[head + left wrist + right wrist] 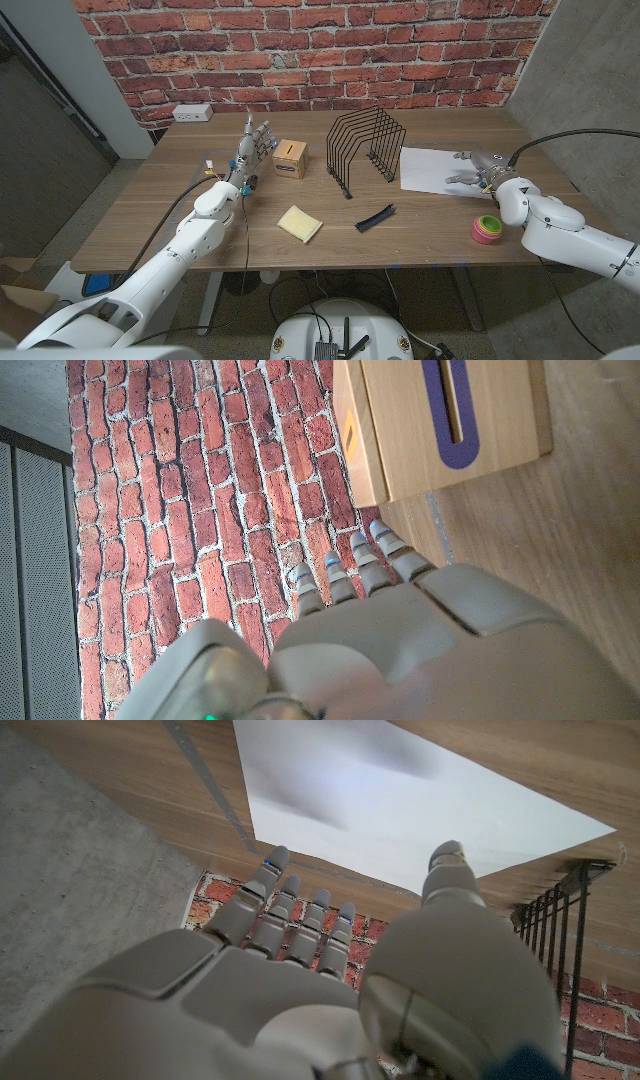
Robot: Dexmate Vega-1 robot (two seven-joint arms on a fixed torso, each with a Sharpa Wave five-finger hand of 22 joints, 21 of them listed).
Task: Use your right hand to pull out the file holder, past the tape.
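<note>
- My right hand point(474, 170) is over the white paper sheet point(432, 168), fingers point(300, 915) spread, holding nothing.
- My left hand point(254, 145) stands beside the wooden box point(290, 158), fingers apart, empty.
- The wire file holder point(366, 148) stands at table centre, touching the sheet's edge, well apart from the stacking cups point(487, 229).

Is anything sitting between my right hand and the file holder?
Nothing upright blocks it. The right hand is over the white sheet of paper, which lies flat between it and the black wire file holder. The stacking cups sit nearer the robot, off that path.
</note>
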